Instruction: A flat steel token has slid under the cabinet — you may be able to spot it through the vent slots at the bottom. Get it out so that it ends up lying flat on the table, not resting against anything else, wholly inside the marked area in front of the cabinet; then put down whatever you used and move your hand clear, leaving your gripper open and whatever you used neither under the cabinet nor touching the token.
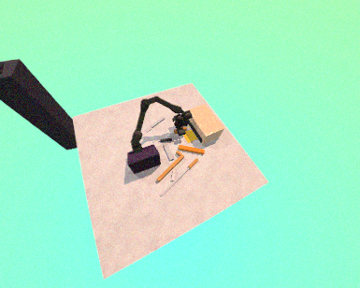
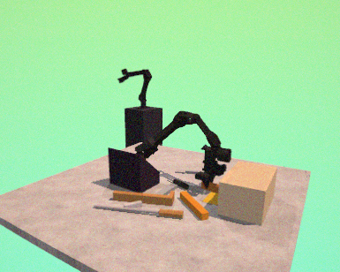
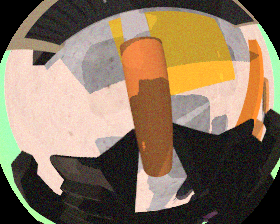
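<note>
My gripper (image 1: 180, 132) (image 2: 205, 182) (image 3: 152, 129) is shut on an orange round handle (image 2: 210, 187) (image 3: 151, 100), low over the table in front of the cabinet (image 1: 208, 118) (image 2: 241, 200). In the wrist view a flat pale grey strip (image 3: 134, 24) runs on from the handle's far end toward the cabinet's dark slotted front (image 3: 86, 17). The yellow marked area (image 1: 190, 136) (image 2: 210, 199) (image 3: 191, 42) lies before the cabinet, partly in shadow, with the strip crossing its left part. The steel token cannot be made out in any view. The strip's far end is hidden.
An orange block (image 1: 191, 150) (image 2: 193, 205) lies beside the marked area. Nearer the base are an orange hooked bar (image 1: 169, 169) (image 2: 143, 198) and a thin rod with an orange handle (image 1: 193, 164) (image 2: 170, 214). A black-handled tool (image 1: 165, 140) (image 2: 180, 184) and grey pieces lie behind.
</note>
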`<state>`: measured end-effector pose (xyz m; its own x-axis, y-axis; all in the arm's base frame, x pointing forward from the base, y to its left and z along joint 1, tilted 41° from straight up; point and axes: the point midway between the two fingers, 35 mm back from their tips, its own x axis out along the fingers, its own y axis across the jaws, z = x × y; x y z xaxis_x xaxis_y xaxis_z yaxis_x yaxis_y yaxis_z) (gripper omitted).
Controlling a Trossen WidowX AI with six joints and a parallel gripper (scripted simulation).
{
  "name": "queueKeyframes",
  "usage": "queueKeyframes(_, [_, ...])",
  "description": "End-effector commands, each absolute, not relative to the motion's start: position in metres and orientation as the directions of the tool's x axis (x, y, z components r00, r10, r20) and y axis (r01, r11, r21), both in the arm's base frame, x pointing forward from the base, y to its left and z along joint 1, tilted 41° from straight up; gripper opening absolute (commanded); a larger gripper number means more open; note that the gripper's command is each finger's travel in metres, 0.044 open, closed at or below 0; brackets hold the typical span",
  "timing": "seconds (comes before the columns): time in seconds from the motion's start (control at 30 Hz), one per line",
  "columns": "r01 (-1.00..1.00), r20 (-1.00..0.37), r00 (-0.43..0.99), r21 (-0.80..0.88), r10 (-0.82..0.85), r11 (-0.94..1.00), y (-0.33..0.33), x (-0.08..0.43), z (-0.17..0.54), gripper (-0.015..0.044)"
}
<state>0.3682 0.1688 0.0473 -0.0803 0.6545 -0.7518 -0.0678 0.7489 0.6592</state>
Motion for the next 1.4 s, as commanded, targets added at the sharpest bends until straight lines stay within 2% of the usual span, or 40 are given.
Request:
queueKeyframes(0.0, [-0.072,-0.75,-0.078,0.661,0.657,0.747,0.17,0.374,0.048,0.0])
queueKeyframes(1.37, [-0.073,-0.751,-0.078,0.66,0.656,0.747,0.153,0.388,0.03,0.0])
